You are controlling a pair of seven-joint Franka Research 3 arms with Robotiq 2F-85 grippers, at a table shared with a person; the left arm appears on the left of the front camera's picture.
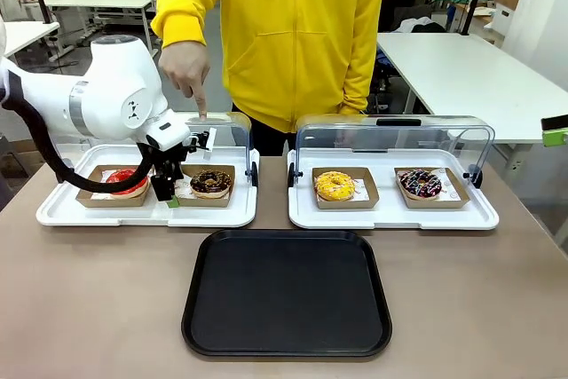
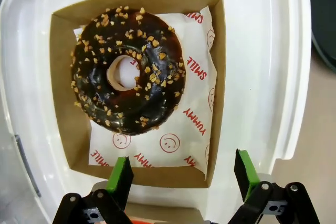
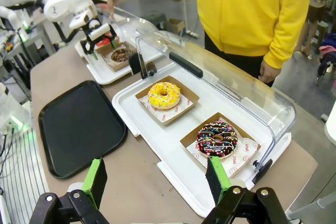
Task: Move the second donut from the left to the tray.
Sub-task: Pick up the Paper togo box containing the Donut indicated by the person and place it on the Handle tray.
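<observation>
Dark donut (image 2: 127, 72) (crumb-sprinkled) near spread left end effector (image 2: 182, 161).

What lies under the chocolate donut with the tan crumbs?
Under the donut lies white printed paper, inside a brown cardboard tray on a white tray. The paper directly beneath the donut is covered.

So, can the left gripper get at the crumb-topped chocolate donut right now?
Probably yes: the clear lid stands raised, a person's hand on it, and the open left gripper hangs right at the donut, nothing between.
</observation>
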